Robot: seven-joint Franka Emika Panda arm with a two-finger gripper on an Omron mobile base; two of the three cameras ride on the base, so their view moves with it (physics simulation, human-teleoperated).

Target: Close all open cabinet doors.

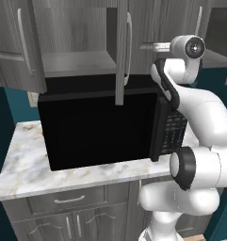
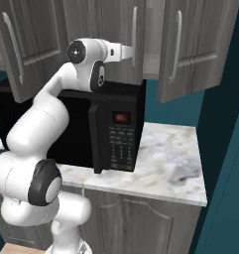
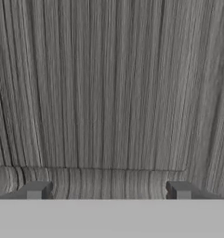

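Left to right in the left base view: a far-left cabinet door (image 1: 21, 44) swung open over the counter (image 1: 20, 164), then a middle door (image 1: 123, 47) standing edge-on, open, above the black microwave (image 1: 101, 127). In the right base view another door (image 2: 190, 47) hangs open at the right. The hand (image 3: 108, 190) is spread wide — its two fingertips (image 3: 35, 189) set far apart, grasping nothing — close up against a grey wood-grain door panel (image 3: 108, 93); contact cannot be told.

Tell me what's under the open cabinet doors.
The black microwave sits under the cabinet doors on the marble counter. The space behind it is hidden.
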